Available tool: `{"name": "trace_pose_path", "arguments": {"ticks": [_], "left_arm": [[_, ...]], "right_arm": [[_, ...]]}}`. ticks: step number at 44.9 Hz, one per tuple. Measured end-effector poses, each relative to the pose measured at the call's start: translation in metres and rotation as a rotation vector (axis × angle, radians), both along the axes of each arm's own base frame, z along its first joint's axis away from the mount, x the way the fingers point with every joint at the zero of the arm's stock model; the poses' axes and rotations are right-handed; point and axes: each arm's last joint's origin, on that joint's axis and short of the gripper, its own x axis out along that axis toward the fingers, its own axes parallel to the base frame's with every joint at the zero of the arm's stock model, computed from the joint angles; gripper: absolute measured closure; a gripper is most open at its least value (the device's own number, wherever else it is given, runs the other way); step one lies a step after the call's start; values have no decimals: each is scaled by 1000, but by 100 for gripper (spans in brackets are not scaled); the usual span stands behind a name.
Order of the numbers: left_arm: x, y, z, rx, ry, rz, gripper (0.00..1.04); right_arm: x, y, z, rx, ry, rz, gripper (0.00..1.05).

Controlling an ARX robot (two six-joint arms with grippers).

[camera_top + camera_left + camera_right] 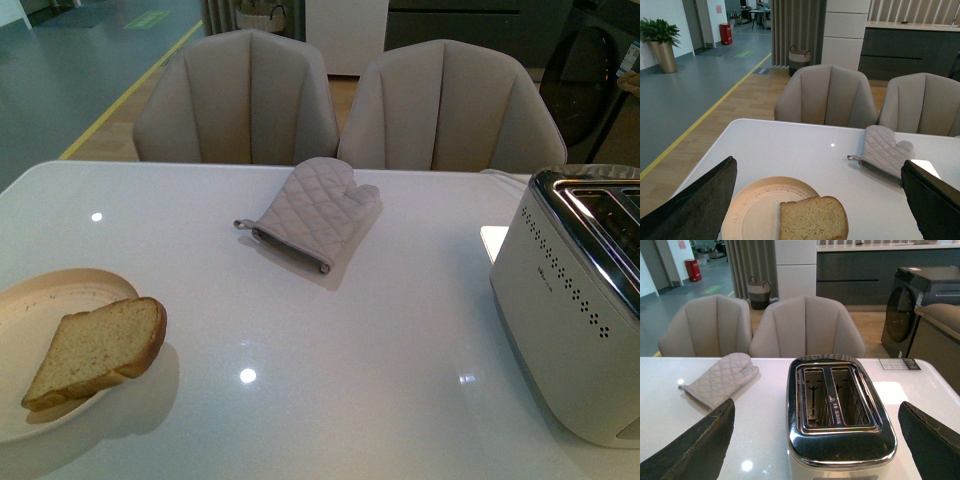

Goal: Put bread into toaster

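The tan speckled bread slice (100,350) should be pinched by its crust with the left claw (818,162), held wide apart. The right claw (816,405) is likewise apart, facing the boxy white toaster (840,452).

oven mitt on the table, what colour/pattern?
Plain beige-grey oven mitt with diamond quilting and a darker cuff edge; clearest in the front view.

Two beige chairs (240,100) stand behind the white table (400,330); grey floor (700,85) beyond.

The glossy white table (330,340) carries a beige plate (40,310) at its near left and a white toaster (560,330) at its near right. A grey quilted oven mitt (312,212) lies farther back, between them.
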Motion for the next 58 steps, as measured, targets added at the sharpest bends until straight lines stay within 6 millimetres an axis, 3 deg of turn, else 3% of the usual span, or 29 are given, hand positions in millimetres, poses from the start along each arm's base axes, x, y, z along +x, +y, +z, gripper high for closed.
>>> {"name": "trace_pose_path", "arguments": {"ticks": [25, 29, 38, 45, 49, 52, 58], "left_arm": [[0, 0, 0, 0, 3, 4, 7], [5, -1, 2, -74, 240, 144, 7], [48, 16, 25, -218, 245, 157, 7], [98, 42, 24, -289, 263, 224, 7], [126, 56, 12, -312, 307, 265, 7], [159, 72, -13, -343, 387, 311, 7], [197, 95, -67, -411, 520, 385, 7]], "right_arm": [[0, 0, 0, 0, 0, 0, 9], [0, 0, 0, 0, 0, 0, 9], [0, 0, 0, 0, -1, 2, 9], [0, 0, 0, 0, -1, 2, 9], [0, 0, 0, 0, -1, 2, 9], [0, 0, 0, 0, -1, 2, 9], [0, 0, 0, 0, -1, 2, 9]]}}
